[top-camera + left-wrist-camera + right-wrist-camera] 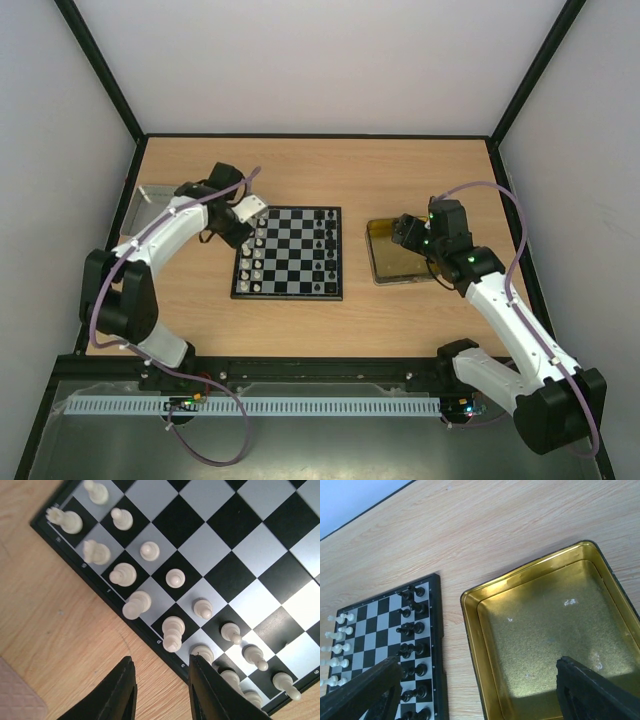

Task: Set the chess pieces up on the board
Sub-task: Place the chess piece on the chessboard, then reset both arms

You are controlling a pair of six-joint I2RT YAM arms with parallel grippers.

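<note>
Small black-and-white checkered chessboard [290, 252], dark frame: white pieces [172, 632] and black pieces [412, 627] ranked on opposite sides for starting play, seemingly complete. Left gripper [162, 662]: parted, unladen, beside white ranks. Right gripper [479, 662]: wide apart over yellow-tinted shallow metal tray [470, 630].

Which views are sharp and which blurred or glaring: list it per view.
Top external: soft even light, no glare, chess pieces tiny on the board. Left wrist: board squares crisp, one white piece near the upper left smeared, left tool dark and soft-edged. Right wrist: bright sheen along the gold tray's rim, right tool an out-of-focus silhouette.
</note>
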